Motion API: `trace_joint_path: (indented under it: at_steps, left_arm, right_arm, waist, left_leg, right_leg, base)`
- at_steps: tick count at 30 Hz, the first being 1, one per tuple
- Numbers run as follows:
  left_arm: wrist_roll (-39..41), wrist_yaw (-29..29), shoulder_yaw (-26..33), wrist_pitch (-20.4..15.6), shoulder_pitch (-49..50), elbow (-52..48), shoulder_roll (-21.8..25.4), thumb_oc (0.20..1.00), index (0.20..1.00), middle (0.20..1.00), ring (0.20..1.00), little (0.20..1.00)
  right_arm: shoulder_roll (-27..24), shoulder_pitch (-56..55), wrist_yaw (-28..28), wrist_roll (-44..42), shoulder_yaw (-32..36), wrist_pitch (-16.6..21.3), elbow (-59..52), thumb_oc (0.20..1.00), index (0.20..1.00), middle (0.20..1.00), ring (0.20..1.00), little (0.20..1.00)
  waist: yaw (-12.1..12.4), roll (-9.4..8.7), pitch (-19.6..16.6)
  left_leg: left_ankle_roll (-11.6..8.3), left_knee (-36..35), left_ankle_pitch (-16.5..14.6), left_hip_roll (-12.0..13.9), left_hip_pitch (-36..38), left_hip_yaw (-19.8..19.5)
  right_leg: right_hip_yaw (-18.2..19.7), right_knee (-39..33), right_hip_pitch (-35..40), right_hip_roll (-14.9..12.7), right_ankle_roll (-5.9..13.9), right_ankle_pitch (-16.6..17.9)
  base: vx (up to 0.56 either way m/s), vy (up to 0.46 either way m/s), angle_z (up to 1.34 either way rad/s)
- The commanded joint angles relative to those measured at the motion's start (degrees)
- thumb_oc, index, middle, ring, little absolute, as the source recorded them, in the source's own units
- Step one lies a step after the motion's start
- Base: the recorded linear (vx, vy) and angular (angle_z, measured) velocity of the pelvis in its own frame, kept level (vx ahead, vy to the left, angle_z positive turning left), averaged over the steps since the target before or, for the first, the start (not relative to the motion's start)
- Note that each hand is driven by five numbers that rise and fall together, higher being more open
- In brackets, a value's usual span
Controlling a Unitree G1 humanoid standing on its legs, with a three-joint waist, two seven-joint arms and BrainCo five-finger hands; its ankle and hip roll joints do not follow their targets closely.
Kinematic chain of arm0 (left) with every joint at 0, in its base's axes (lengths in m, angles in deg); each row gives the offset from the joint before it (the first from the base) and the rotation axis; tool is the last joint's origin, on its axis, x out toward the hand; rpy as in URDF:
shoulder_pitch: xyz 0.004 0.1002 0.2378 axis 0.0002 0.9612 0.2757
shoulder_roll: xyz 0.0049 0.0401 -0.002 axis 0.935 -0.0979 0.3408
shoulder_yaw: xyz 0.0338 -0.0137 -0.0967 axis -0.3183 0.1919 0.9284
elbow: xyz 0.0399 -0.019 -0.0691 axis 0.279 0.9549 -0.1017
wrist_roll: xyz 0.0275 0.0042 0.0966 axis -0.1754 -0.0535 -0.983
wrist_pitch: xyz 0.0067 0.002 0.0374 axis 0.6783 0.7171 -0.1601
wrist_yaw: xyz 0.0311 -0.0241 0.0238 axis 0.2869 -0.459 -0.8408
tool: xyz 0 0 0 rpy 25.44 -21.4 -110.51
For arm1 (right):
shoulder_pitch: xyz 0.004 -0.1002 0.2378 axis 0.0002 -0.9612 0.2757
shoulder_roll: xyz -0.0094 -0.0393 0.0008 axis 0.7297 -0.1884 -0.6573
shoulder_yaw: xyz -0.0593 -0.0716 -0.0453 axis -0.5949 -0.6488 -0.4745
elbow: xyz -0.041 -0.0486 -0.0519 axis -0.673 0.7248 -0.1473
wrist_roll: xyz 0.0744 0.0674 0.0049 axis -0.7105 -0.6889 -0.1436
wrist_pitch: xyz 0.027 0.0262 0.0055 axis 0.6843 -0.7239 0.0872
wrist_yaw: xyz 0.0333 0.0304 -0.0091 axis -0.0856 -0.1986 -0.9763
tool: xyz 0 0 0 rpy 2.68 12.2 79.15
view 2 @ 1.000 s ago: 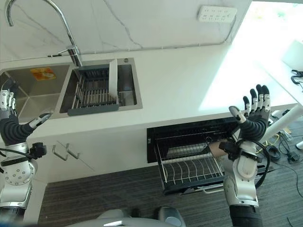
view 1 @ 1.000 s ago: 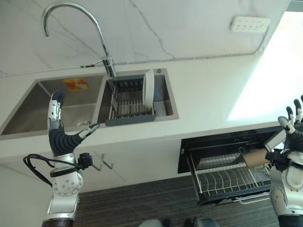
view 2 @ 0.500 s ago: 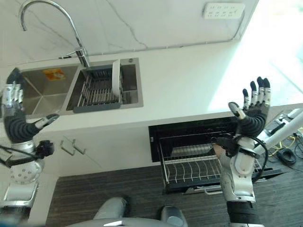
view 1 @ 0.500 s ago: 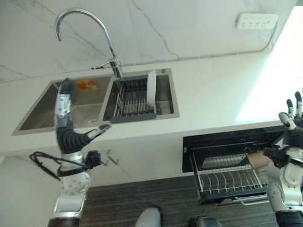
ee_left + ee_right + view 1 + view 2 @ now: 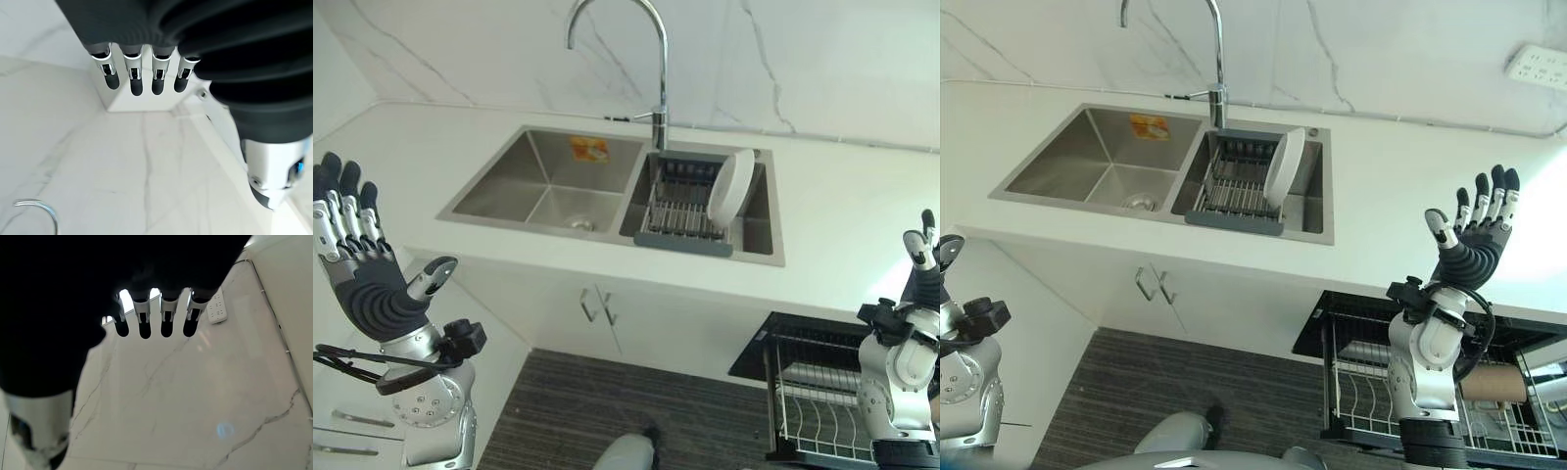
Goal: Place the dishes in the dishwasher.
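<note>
One round white plate [image 5: 730, 186] is all I can spot for dishes, and it's standing on edge at the right end of the grey wire drying rack [image 5: 681, 204] that sits in the right basin of the stainless double sink [image 5: 544, 182], under the tall curved chrome tap [image 5: 642, 44]. The pull-out dishwasher rack [image 5: 1420, 392] with its wire prongs is open below the front edge of the white counter [image 5: 847, 235], over at the right end, well apart from the plate.

Both hands are up in the air holding nothing. The left hand [image 5: 360, 259] has its fingers spread straight, out over the left part of the counter, and the right hand [image 5: 1474, 235] is the same, palm up above the dishwasher rack.

What worries me: the plate is upright and slick, so a sloppy pinch on the rim could tip it over in the rack or knock it against the basin wall. The tap is right there too, so an arm reaching in could clip it. And carrying the plate across the counter edge down to the low rack is where a weak hold would drop it.
</note>
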Motion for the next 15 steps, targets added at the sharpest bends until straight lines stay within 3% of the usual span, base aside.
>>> trace_joint_path:
  at_steps: [1,3,4,8,10,14,15]
  left_arm:
    - [9.5,4.1,-1.9,2.9,0.4,0.1,0.2,1.000,1.000,1.000,1.000,1.000]
    - [18.2,3.4,-2.8,6.0,2.9,3.9,-2.8,1.000,1.000,1.000,1.000,1.000]
    - [18.9,3.8,-2.9,6.5,3.1,5.2,-3.1,1.000,1.000,1.000,1.000,1.000]
    - [12.9,7.9,-7.3,8.0,6.0,13.6,-4.5,1.000,1.000,1.000,1.000,1.000]
    - [11.3,10.7,-12.2,9.0,6.9,23.3,-5.1,1.000,1.000,1.000,1.000,1.000]
    - [8.6,10.6,-16.8,8.8,7.0,36.4,-7.3,1.000,1.000,1.000,1.000,1.000]
    - [8.8,10.6,-17.3,10.2,6.9,38.3,-7.6,1.000,1.000,1.000,1.000,1.000]
  right_arm:
    - [-1.6,1.0,0.9,1.6,0.5,2.7,-1.4,1.000,1.000,1.000,1.000,1.000]
    - [-1.0,1.1,1.4,2.7,0.0,3.7,-0.5,1.000,1.000,1.000,1.000,1.000]
    - [-1.0,1.1,1.6,2.7,-0.1,3.7,-0.4,1.000,1.000,1.000,1.000,1.000]
    - [-1.6,0.6,2.8,2.3,-0.2,5.2,-0.1,1.000,1.000,1.000,1.000,1.000]
    - [-2.4,0.7,2.3,1.0,-0.6,6.5,1.1,1.000,1.000,1.000,1.000,1.000]
    - [-3.3,0.8,1.1,0.1,-1.6,7.2,1.9,1.000,1.000,1.000,1.000,1.000]
    - [-3.3,0.7,0.8,0.4,-1.8,7.2,1.9,1.000,1.000,1.000,1.000,1.000]
  waist:
    - [-0.9,-0.84,-1.5]
    - [0.0,-0.95,-1.2]
    - [0.1,-1.00,-1.3]
    - [0.6,-2.02,-0.5]
    - [0.4,-2.18,-0.2]
    - [-0.7,-2.06,-0.3]
    - [-0.9,-2.00,-0.3]
  left_leg:
    - [-1.50,3.0,-2.1,2.3,-1.9,1.0]
    - [-1.80,3.0,-1.8,2.5,-2.2,1.0]
    - [-1.82,3.0,-1.7,2.5,-2.2,0.9]
    - [-1.69,3.0,-1.6,2.6,-2.6,1.0]
    - [-1.71,3.0,-1.7,2.9,-2.5,1.5]
    - [-1.59,3.0,-1.9,3.6,-2.2,2.8]
    - [-1.57,3.0,-1.9,3.8,-2.0,3.1]
  right_leg:
    - [0.1,-1.7,-1.7,0.2,1.06,5.6]
    - [-0.3,-1.7,-1.9,0.3,1.12,5.7]
    - [-0.3,-1.7,-1.9,0.4,1.13,5.8]
    - [-1.1,-1.7,-2.2,0.7,0.94,6.1]
    - [-1.1,-1.7,-2.2,0.9,0.91,6.1]
    - [-0.7,-1.7,-2.4,1.3,0.81,6.1]
    - [-0.5,-1.7,-2.3,1.4,0.74,6.0]
  base:
    - [-0.04,-0.048,-0.04]
    - [-0.04,-0.067,-0.03]
    - [-0.02,-0.080,0.01]
    - [-0.02,-0.089,0.05]
    - [-0.02,-0.055,0.11]
    - [0.01,-0.012,-0.03]
    - [0.02,-0.007,-0.17]
